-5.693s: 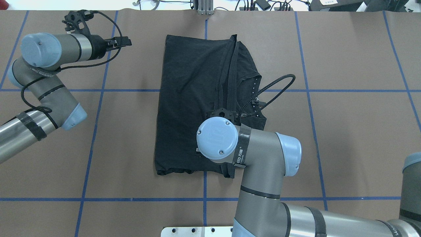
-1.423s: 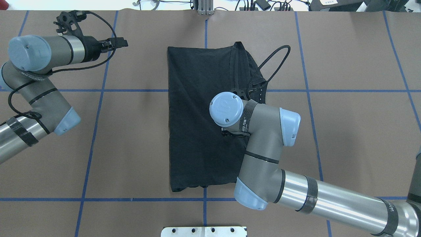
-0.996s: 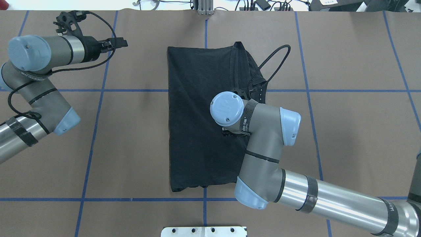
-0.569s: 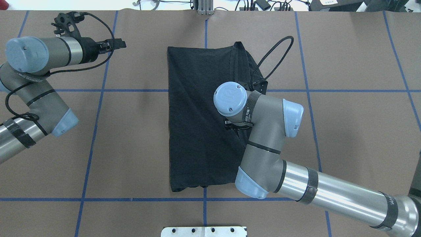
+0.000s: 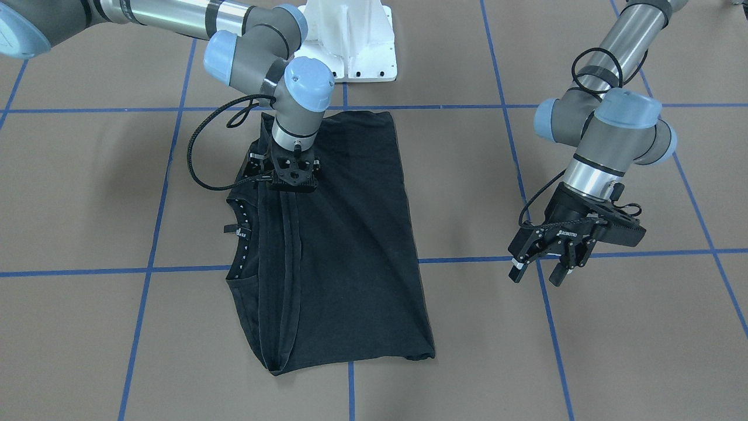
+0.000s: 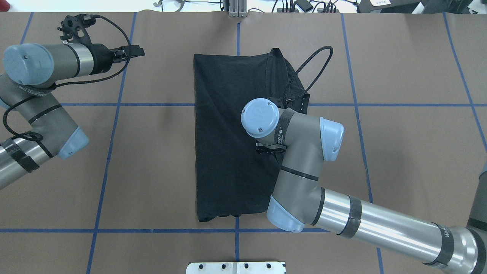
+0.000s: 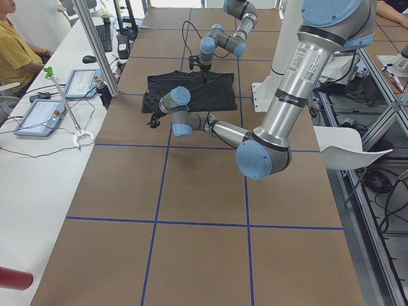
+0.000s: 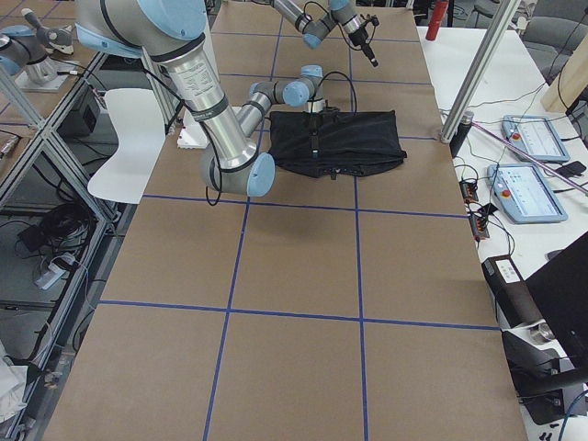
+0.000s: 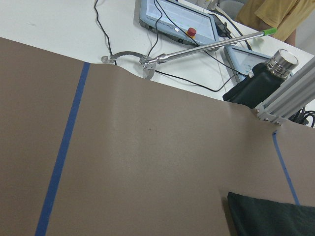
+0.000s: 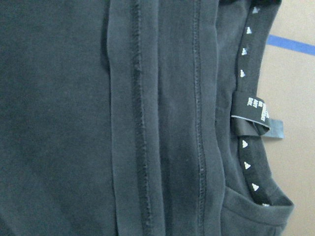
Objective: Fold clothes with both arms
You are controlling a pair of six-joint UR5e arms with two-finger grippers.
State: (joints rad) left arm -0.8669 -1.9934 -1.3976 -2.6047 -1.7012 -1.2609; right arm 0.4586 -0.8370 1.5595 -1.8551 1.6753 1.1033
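T-shirt (image 5: 350, 234) folded near pedestal (image 5: 350, 47); right end effector (image 5: 290, 180) over it, state unclear; left end effector (image 5: 537, 273) spread

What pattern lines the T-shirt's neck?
Small whitish triangular dots on black neck lining; clearest in right wrist view.

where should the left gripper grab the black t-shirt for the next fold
Probably the far corner of the T-shirt on the robot's left, approached low from the left. That edge lies flat, straight and uncovered on the table, and the open left gripper hovers on that side.
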